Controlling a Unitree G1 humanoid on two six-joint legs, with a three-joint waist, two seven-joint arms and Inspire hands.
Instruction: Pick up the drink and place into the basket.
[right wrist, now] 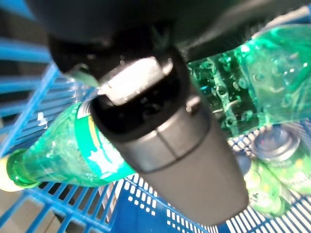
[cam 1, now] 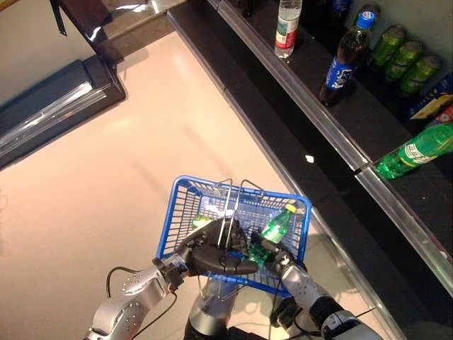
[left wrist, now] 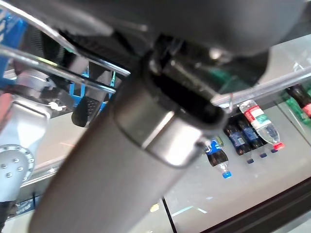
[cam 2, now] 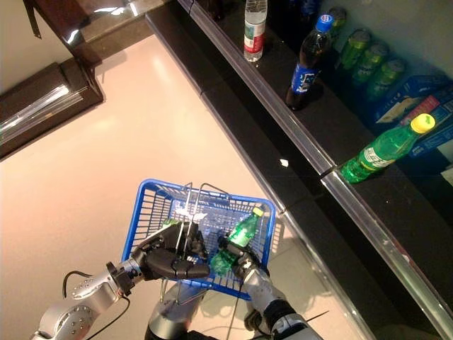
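A green drink bottle point(cam 1: 277, 225) with a yellow cap hangs tilted over the right side of the blue wire basket point(cam 1: 185, 188). My right hand point(cam 1: 271, 253) is shut on its lower part; in the right wrist view the thumb point(right wrist: 165, 141) crosses the bottle point(right wrist: 63, 150), with the basket's blue mesh point(right wrist: 146, 213) right under it. My left hand point(cam 1: 216, 256) is curled round the basket's two wire handles point(cam 1: 228, 212), seen up close in the left wrist view as thin metal bars point(left wrist: 73, 73). The basket is held above the pale floor.
Green cans point(right wrist: 272, 145) lie in the basket. A dark shelf with a metal rail point(cam 1: 318, 113) runs along the right, carrying a clear bottle point(cam 1: 287, 28), a dark cola bottle point(cam 1: 345, 60), green cans point(cam 1: 403, 60) and a standing green bottle point(cam 1: 417, 152). Dark furniture point(cam 1: 49, 106) stands at far left.
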